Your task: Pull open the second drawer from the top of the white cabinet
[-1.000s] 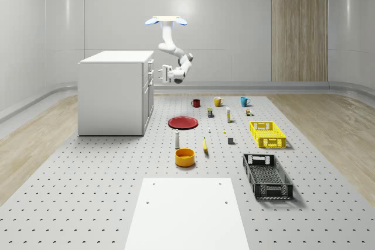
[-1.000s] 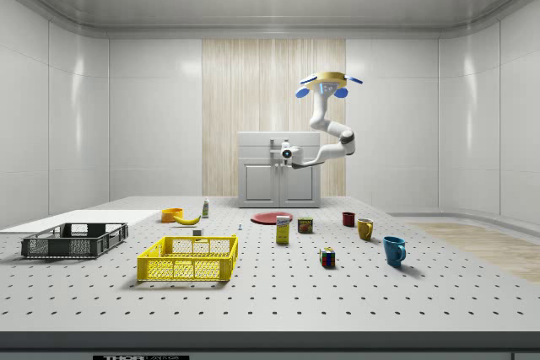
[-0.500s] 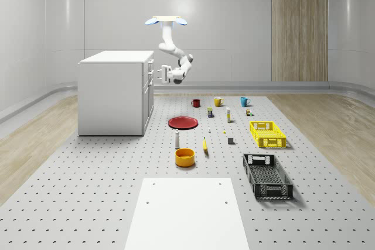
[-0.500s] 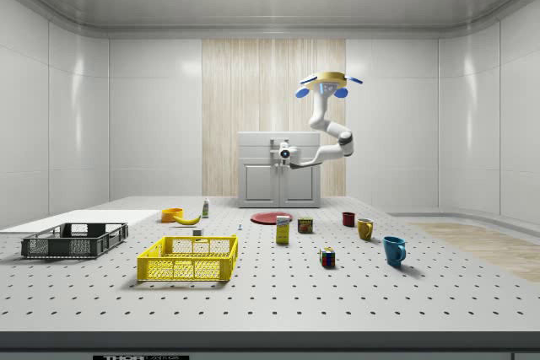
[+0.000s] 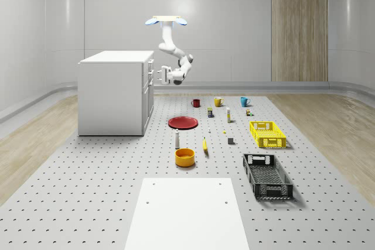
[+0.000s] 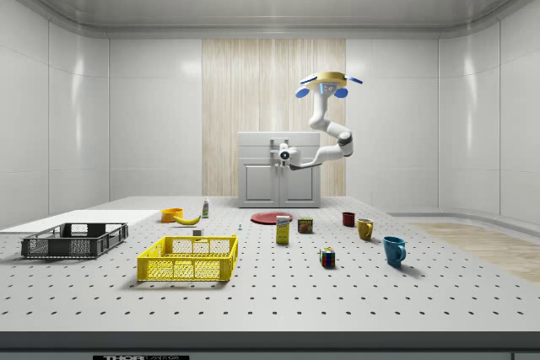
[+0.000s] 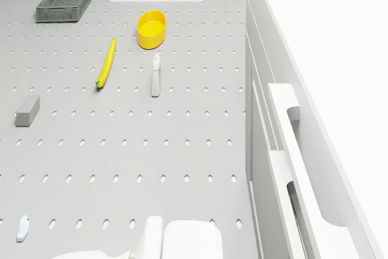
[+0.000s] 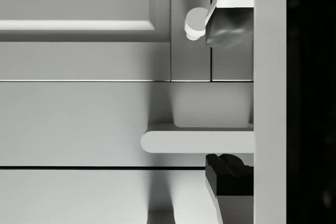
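With the drone [image 5: 167, 21] hovering beside the white cabinet [image 5: 114, 92], the open, empty gripper [image 8: 227, 98] should close squarely on the handle [image 8: 197, 141] between its fingers before pulling straight.

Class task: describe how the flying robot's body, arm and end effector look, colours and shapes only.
The drone is a flat pale-yellow disc with blue rotor pads. The arm is glossy white, built of rounded segments. The end effector is white, with dark fingertips.
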Controlling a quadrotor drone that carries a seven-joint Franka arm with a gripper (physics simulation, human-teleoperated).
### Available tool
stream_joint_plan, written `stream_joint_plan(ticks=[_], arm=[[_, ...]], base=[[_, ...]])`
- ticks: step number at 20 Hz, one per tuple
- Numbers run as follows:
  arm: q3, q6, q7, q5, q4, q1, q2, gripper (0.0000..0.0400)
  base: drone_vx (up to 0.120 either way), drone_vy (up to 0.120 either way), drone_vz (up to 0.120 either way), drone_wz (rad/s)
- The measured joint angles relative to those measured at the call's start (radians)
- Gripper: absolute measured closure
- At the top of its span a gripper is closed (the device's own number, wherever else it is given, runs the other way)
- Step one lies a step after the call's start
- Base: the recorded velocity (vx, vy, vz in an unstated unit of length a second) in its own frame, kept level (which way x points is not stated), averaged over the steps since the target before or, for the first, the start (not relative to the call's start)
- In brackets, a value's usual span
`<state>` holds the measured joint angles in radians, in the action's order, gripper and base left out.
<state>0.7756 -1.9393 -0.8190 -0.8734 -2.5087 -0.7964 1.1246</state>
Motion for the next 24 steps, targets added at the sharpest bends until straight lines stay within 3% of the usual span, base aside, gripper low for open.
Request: stream_joint_plan(ticks=[9, 24], arm=[[0.021, -0.012, 0.044, 0.002, -0.047, 0.009, 0.003, 0.0100], [-0.037, -0.093, 0.087, -0.075, -0.091, -0.021, -0.022, 0.0100]], base=[[0.000, 0.000, 0.000, 0.000], [0.000, 0.000, 0.000, 0.000]])
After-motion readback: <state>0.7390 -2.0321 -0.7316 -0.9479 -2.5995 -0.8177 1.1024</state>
